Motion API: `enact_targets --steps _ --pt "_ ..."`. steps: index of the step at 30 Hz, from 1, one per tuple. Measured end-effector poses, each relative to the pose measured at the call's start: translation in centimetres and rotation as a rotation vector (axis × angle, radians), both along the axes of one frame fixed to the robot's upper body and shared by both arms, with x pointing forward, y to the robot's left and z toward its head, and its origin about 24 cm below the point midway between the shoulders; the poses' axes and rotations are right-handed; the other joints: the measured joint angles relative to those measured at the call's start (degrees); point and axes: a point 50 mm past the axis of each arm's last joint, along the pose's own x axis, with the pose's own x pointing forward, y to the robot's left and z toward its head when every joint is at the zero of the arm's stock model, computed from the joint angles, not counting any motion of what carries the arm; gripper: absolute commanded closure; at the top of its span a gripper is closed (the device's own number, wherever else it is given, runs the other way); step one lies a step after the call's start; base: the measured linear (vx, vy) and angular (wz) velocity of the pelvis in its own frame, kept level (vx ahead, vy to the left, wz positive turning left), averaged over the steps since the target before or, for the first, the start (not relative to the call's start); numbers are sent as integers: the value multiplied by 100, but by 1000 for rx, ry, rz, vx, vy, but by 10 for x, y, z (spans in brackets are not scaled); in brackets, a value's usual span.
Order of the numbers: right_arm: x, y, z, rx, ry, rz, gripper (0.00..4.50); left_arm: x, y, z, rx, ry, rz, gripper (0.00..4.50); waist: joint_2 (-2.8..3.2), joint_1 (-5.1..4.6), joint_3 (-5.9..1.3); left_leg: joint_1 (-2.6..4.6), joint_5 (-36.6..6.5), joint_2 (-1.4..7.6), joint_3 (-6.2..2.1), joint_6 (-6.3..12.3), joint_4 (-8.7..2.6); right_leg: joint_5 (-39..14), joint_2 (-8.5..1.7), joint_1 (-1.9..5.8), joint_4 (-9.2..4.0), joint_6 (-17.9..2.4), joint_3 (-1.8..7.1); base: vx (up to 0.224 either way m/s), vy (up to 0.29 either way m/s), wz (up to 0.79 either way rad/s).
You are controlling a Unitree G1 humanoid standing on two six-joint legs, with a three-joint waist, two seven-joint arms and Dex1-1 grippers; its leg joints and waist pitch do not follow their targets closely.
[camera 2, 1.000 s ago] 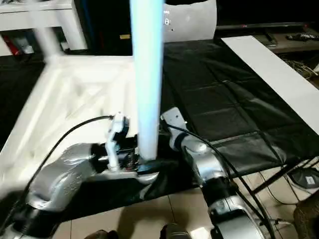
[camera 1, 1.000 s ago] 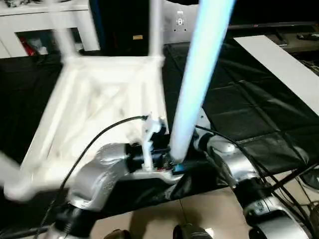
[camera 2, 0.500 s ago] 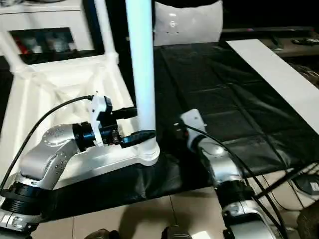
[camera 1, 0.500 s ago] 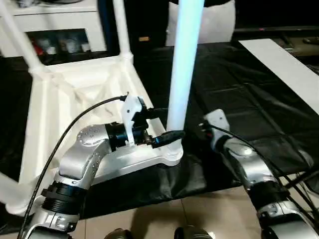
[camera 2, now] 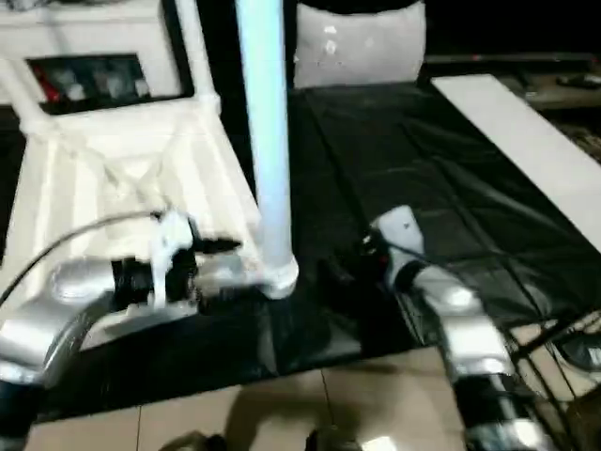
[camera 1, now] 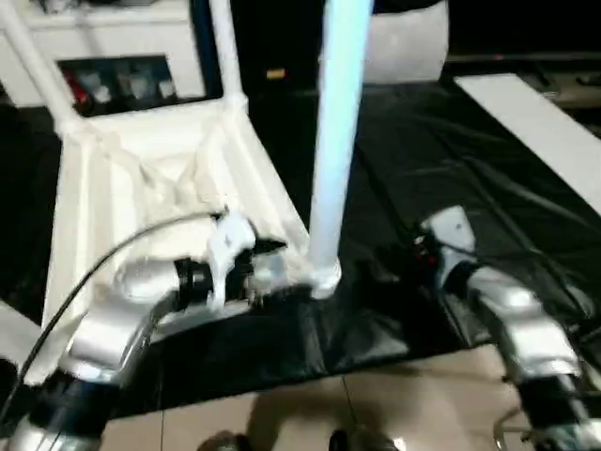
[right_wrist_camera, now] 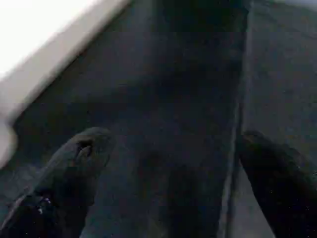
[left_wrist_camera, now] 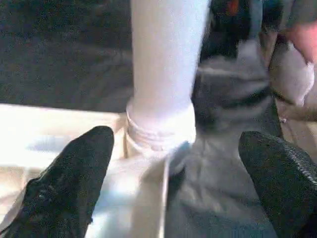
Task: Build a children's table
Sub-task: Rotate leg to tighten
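Note:
The children's table top (camera 1: 141,178) lies upside down on the black cloth, ribbed underside up. One long white leg (camera 1: 331,141) stands upright in its near right corner socket, the collar (left_wrist_camera: 161,130) seated there. Two more legs (camera 1: 225,47) rise from the far corners. My left gripper (camera 1: 289,269) is level with that collar, just left of it. In the left wrist view its fingers (left_wrist_camera: 74,183) stand open on either side of the collar without touching it. My right gripper (right_wrist_camera: 173,144) hangs open over the cloth, right of the leg, holding nothing.
The black cloth (camera 1: 451,160) covers the work table, whose front edge drops to a tiled floor (camera 1: 376,404). A white shelf unit (camera 1: 113,38) stands behind the table top. A long white board (camera 1: 526,122) lies at the far right, and cables trail from both forearms.
My left gripper has drawn back a little from the base of the near leg. My right arm has shifted further right of the leg. The camera has also moved.

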Motion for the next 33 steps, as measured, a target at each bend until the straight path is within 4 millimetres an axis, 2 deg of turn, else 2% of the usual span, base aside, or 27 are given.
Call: enact_targets --steps 3,4,7,8,12,13,14,20,22,24,30,33 --pt "-13 -2 11 17 -17 69 0 -1 2 -6 68 1 62 50 8 46 3 -3 -1 -2 0 0 -9 -2 -1 0 -6 2 1 0 0 0" --pt "-17 -3 13 23 -12 92 0 -1 4 -8 81 12 83 70 8 53 3 -1 -1 -2 0 0 -12 -9 -1 0 -8 13 0 0 0 0" --pt "-26 0 20 41 0 160 0 -5 5 -13 105 43 119 79 7 57 3 3 -1 -1 0 -1 -18 -12 0 -1 -8 19 -1 0 0 0" --pt "-30 1 21 53 10 188 0 -6 4 -12 108 42 122 106 10 58 4 4 -1 0 0 -1 -19 -12 0 -2 -8 19 -2 0 0 0" --pt "-46 11 26 99 29 316 0 -8 -1 -10 111 22 123 116 16 75 6 9 -1 -1 0 -1 -21 -17 0 -1 -9 26 -2 0 0 0" --pt "-49 13 26 110 31 339 0 -9 -2 -12 115 26 119 138 16 74 6 9 -1 -1 -1 -1 -21 -17 0 -1 -10 28 -1 0 0 0" --pt "-53 15 28 129 32 363 0 -11 -3 -14 121 33 116 138 16 76 6 8 -1 -2 -1 -1 -22 -18 0 -1 -12 28 -1 0 0 0" --pt "-64 24 33 145 83 470 0 -13 1 -25 156 66 121 197 43 80 21 6 -1 -6 -6 -1 -39 -18 1 7 -51 29 -4 0 0 0" --pt "-68 26 35 159 117 505 0 -12 1 -24 157 64 120 205 53 85 24 5 -1 -8 -6 -1 -43 -18 0 13 -63 29 -3 0 0 0" --pt "-69 26 35 164 124 516 0 -7 0 -24 161 50 124 231 54 88 24 5 -1 -8 -6 -1 -48 -18 0 16 -75 28 -4 0 0 0" --pt "-69 26 36 164 123 521 0 0 -2 -25 145 14 88 266 76 108 21 2 -3 -14 -6 1 -69 -16 -1 17 -90 26 -4 0 0 0" --pt "-70 25 34 161 131 516 0 2 -2 -25 149 15 56 298 109 119 27 2 -3 -14 -7 1 -72 -16 -1 17 -89 26 -6 0 0 0"
